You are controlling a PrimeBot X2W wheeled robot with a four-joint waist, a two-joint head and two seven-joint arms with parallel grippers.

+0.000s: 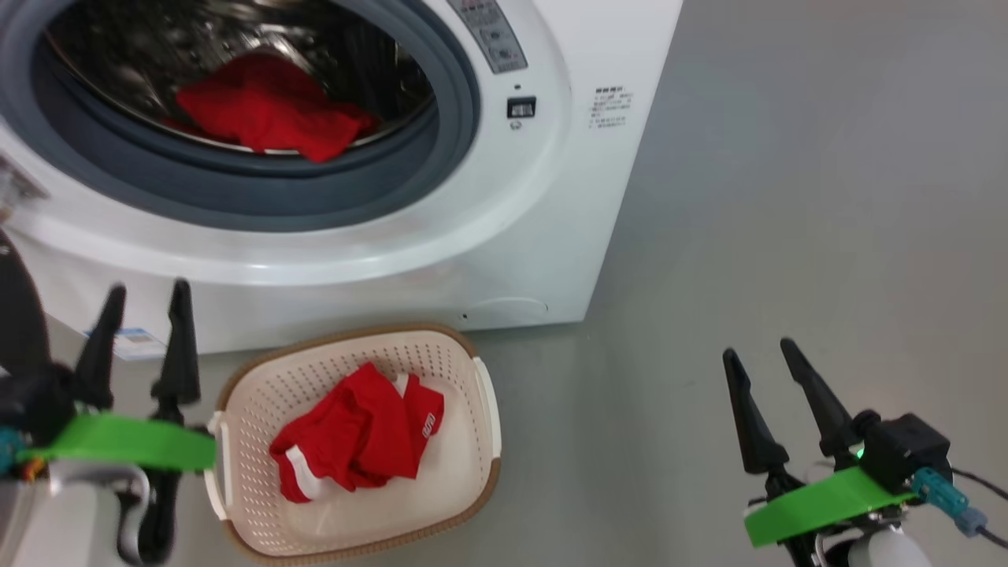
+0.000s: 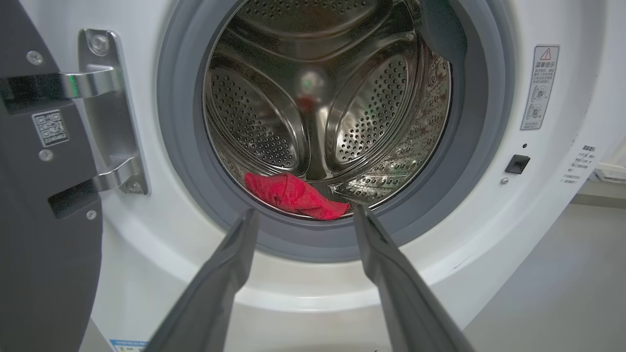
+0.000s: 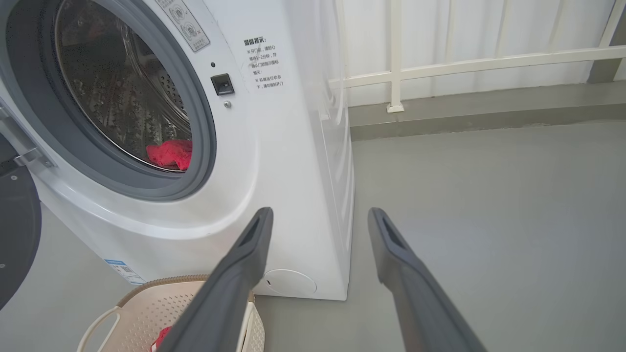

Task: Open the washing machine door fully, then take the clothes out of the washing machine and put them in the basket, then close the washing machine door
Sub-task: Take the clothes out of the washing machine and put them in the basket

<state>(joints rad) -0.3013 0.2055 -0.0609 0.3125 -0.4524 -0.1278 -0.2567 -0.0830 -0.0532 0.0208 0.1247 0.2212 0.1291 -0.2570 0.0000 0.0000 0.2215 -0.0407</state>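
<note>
The washing machine [image 1: 551,197] stands with its mouth uncovered, and a red garment [image 1: 268,106] lies at the front of the steel drum [image 2: 313,107]. The washing machine door [image 2: 39,195] is swung wide to the left on its metal hinge. On the floor before the machine sits the basket [image 1: 472,378] with another red garment [image 1: 358,433] inside. My left gripper [image 1: 146,303] hangs open and empty left of the basket, facing the drum. My right gripper [image 1: 760,354] stands open and empty over the floor to the right. In the left wrist view the drum's red garment [image 2: 293,195] lies just beyond my fingertips.
Grey floor [image 1: 787,197] stretches to the right of the machine. A white railing [image 3: 440,68] and a low kerb run along the back wall. A small round white flap [image 3: 291,282] sits low on the machine's front, near the basket's rim [image 3: 156,283].
</note>
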